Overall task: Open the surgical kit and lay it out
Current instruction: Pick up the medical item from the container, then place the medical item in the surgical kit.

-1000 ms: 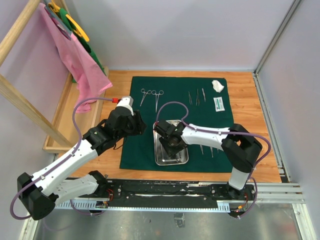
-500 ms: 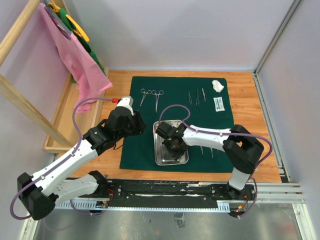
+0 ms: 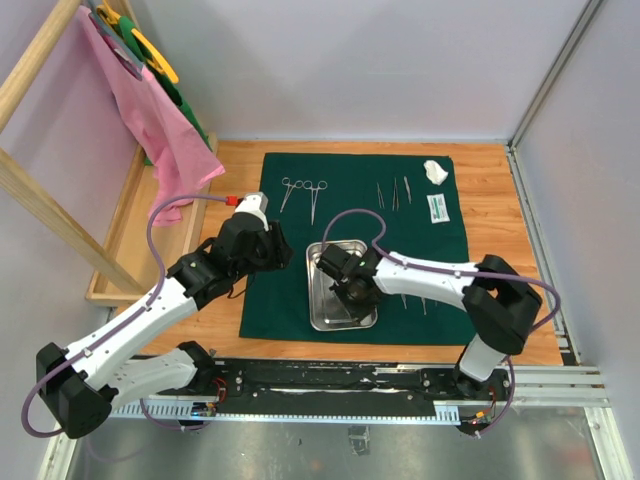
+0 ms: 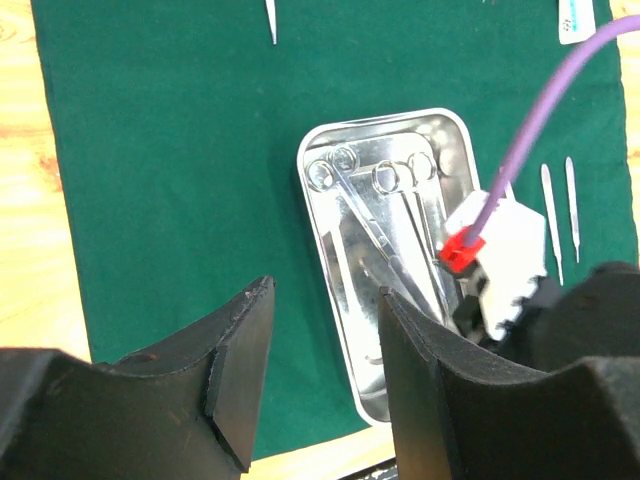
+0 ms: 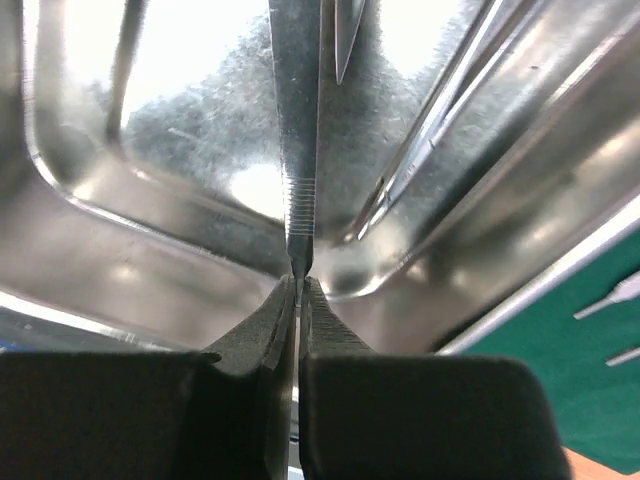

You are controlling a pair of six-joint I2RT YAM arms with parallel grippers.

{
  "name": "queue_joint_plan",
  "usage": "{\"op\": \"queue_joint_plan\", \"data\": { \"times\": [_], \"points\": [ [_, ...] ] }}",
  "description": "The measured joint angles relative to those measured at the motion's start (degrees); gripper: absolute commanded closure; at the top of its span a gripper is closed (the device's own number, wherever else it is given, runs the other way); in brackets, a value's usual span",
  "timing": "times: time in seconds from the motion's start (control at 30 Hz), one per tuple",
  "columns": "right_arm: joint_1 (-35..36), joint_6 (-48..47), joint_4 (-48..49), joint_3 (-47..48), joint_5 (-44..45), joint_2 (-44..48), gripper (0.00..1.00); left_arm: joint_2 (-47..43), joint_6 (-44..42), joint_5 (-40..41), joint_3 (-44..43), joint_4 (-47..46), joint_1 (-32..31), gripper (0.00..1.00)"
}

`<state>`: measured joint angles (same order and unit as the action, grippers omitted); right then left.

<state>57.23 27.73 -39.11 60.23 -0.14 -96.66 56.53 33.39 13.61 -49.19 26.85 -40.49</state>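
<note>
One ribbed tweezer (image 5: 297, 150) (thin steel), right gripper (image 5: 299, 288) pinching

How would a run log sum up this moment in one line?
step: pick from steel tray | right gripper: shut on thin steel instrument in tray | left gripper: open, empty, above green cloth

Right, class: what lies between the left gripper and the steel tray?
Only a bare strip of green cloth lies between the left gripper and the steel tray. The left wrist view shows this most clearly.
</note>
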Motion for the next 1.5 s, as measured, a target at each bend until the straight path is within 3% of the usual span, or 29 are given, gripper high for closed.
{"op": "queue_joint_plan", "data": {
  "times": [0.3,0.4,0.63,1.0,1.37,1.5],
  "points": [
    [-1.2,-0.8,-2.3,3.5,3.1,13.4,0.99,0.0,-0.2,0.0,-0.6,0.0,0.2,0.5],
    [-5.0,-0.8,-2.7,1.8,3.2,16.8,0.99,0.0,-0.2,0.0,-0.7,0.0,0.2,0.5],
    [-21.2,-1.0,-3.0,-6.8,3.4,21.6,0.99,0.4,-0.2,0.0,-0.6,0.0,0.2,0.5],
    [-23.9,-0.2,5.2,-14.7,-0.4,15.6,0.99,1.2,-0.2,-0.7,-0.6,-0.1,0.2,0.5],
    [-23.6,1.9,10.6,-16.0,-2.4,12.5,0.99,2.0,-0.2,-1.0,0.2,-1.0,0.2,0.5],
    [-23.5,2.6,10.9,-16.3,-2.4,12.7,0.91,2.1,-0.2,-1.3,0.2,-1.1,0.2,0.5]
  ]
}}
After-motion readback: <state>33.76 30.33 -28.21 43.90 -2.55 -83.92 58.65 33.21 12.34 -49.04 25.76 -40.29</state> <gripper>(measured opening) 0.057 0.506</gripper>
